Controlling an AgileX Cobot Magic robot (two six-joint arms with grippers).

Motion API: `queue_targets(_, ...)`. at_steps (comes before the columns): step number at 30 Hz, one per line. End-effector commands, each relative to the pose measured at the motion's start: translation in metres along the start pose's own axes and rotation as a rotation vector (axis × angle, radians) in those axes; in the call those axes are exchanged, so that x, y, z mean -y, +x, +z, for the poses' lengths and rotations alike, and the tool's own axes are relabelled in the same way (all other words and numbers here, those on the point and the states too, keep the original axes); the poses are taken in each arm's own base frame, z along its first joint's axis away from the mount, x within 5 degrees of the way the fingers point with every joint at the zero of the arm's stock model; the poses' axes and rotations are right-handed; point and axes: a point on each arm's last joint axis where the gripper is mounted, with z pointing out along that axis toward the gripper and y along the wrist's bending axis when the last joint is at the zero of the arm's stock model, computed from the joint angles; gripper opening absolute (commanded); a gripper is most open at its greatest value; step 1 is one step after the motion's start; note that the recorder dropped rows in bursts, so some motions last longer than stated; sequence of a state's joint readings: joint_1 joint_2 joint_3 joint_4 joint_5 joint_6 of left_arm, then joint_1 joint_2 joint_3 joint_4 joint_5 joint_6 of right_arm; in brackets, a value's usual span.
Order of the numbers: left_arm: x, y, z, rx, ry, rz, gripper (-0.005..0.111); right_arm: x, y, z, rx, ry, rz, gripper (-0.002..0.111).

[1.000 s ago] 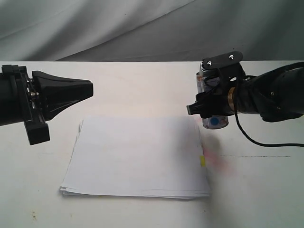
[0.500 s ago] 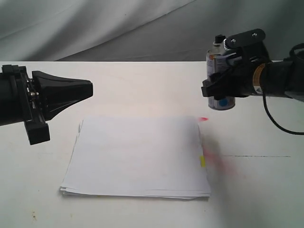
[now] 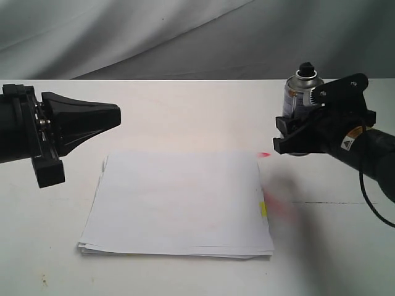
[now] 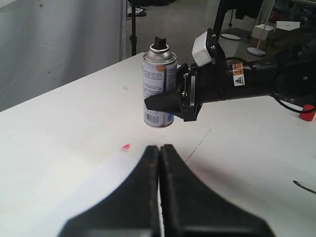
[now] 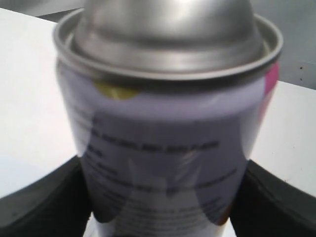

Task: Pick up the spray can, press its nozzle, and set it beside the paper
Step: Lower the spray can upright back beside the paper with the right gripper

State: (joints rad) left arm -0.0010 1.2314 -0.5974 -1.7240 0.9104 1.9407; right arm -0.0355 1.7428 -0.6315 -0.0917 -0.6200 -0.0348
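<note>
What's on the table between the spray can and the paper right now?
Only a small red mark on bare table, between the spray can and the paper; the exterior view shows it.

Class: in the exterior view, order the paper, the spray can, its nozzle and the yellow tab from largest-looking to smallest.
1. the paper
2. the spray can
3. the nozzle and the yellow tab: both tiny and about alike, so I leave them unranked.

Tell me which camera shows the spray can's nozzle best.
Left wrist view: the black nozzle stands sharp atop the spray can. Exterior view shows it small; right wrist view cuts it off.
</note>
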Motion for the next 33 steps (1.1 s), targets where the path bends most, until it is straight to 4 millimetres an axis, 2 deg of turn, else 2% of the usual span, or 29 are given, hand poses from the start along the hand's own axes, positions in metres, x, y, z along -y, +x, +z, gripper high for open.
queue_targets(1,0.0,-0.001,-0.001,0.018,-0.007,-0.007,0.0,-0.002,0.005,0.008,0.083,0.004,-0.005,0.0)
queue_targets(8,0.0,-0.001,-0.001,0.018,-0.007,-0.007,0.0,-0.004,0.027,0.023,0.101,-0.002,0.012,0.0)
queue_targets(21,0.0,-0.001,-0.001,0.018,-0.007,-0.007,0.0,-0.012,0.052,0.035,0.096,-0.054,0.04,0.0)
queue_targets(33,0.0,-0.001,-0.001,0.018,-0.007,-0.007,0.0,-0.019,0.055,0.036,0.089,-0.084,0.034,0.0)
